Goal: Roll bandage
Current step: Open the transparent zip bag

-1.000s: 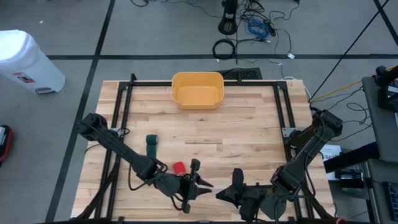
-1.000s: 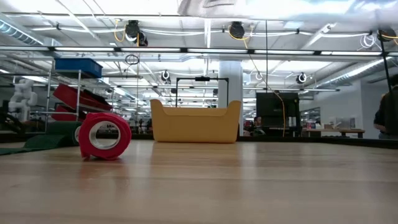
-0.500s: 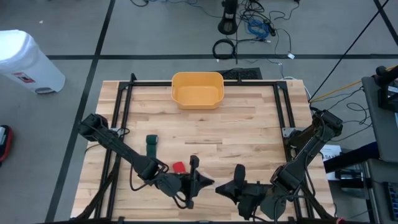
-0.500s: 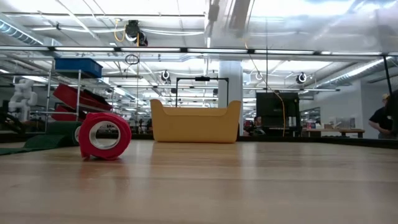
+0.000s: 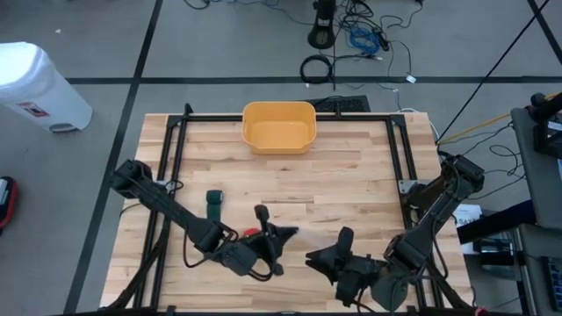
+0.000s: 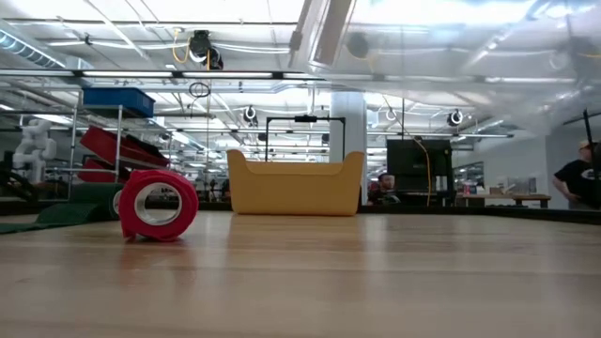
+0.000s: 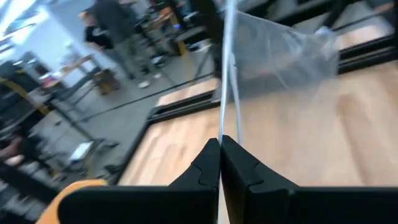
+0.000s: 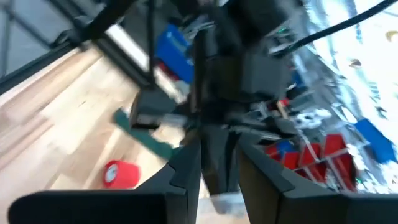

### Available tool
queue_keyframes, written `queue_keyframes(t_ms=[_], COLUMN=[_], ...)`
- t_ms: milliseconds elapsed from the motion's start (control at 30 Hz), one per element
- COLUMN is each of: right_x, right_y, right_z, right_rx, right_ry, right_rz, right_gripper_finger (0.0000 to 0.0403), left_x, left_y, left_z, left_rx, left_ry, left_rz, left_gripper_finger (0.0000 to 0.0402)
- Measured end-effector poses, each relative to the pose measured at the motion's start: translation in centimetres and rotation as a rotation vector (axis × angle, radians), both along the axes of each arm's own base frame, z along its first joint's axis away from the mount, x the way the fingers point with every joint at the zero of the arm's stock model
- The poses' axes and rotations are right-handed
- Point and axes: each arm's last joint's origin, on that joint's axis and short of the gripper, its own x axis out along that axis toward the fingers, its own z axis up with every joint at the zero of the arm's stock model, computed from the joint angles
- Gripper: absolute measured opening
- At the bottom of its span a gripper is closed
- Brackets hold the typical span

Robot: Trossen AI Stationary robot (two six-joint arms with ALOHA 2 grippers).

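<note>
A clear plastic bag hangs from my left gripper (image 7: 221, 142) toward my right gripper (image 8: 216, 155), above the table's near middle. In the low view it shows as a pale sheet (image 6: 324, 33) overhead. My left gripper (image 5: 283, 233) is shut on one end of it. My right gripper (image 5: 327, 254) faces the left one, its fingers a little apart and empty. A red bandage roll (image 5: 252, 235) rests on its edge on the table just behind the left gripper. A flat green bandage (image 5: 213, 203) lies farther left. My left gripper pinches the clear plastic bag's edge between its two shut fingertips. The bag runs on from the fingers, drawn straight and clear of the table, and widens farther off. My right gripper has nothing between its fingers.
A yellow bin (image 5: 278, 125) stands at the table's far middle. Black rails (image 5: 171, 167) run along the table's left and right sides. People show in the room beyond the table.
My left gripper has gone toward the far edge and turned, ending next to the red roll. My right gripper has shifted a little toward the table's far edge. The clear plastic bag overhead has swung and now spreads wider across the low view.
</note>
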Motion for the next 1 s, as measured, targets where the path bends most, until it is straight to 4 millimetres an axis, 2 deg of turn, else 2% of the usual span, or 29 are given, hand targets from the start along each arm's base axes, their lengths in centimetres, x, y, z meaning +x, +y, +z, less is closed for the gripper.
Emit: queue_keyframes(t_ms=[133,267,467,700,867,1000], right_x=[-0.3,-0.3,1.4,2.6,2.6,2.5], right_y=[0.4,0.6,-1.3,-3.4,-4.3,-4.3], right_z=[0.8,0.9,0.1,-1.0,-1.1,-1.1], right_rx=[0.006,0.046,0.081,0.09,0.06,0.055], right_ry=[-0.068,-0.078,-0.045,0.015,-0.019,-0.042], right_rz=[-0.055,-0.012,-0.097,-0.188,-0.321,-0.364], right_gripper_finger=[0.0089,0.0089,0.0089,0.0074,0.0063,0.0062], left_x=[0.0,0.2,0.4,0.0,-0.2,-0.3], left_y=[0.8,1.5,1.6,0.8,0.3,0.2], left_z=[0.3,0.6,0.6,0.5,0.5,0.5], left_rx=[-0.021,-0.054,-0.066,-0.076,-0.081,-0.081], left_ry=[-0.019,-0.042,-0.039,-0.033,-0.03,-0.03], left_rz=[0.069,0.101,0.08,0.027,0.004,-0.002], left_gripper_finger=[0.0006,0.0006,0.0006,0.0006,0.0006,0.0006])
